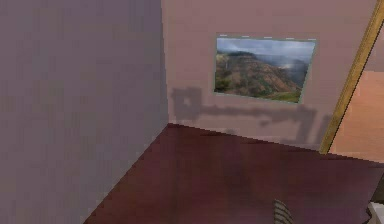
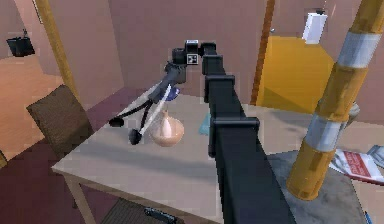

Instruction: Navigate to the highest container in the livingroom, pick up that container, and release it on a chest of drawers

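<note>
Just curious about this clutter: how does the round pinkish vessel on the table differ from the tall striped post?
The pinkish vessel is small, round-bellied and plain; the striped post is tall, straight and banded yellow and silver. The vessel sits on the table, near its middle; the post rises at the picture's right, past its top edge. Both stand upright.

Pink wall [image 1: 190, 60], maroon floor [image 1: 220, 180], black arm [image 2: 235, 150], tan table [image 2: 110, 160], peach vase [image 2: 167, 131]

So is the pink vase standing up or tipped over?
Standing up: the pink vase rests on its round base on the table, narrow neck pointing up.
</note>
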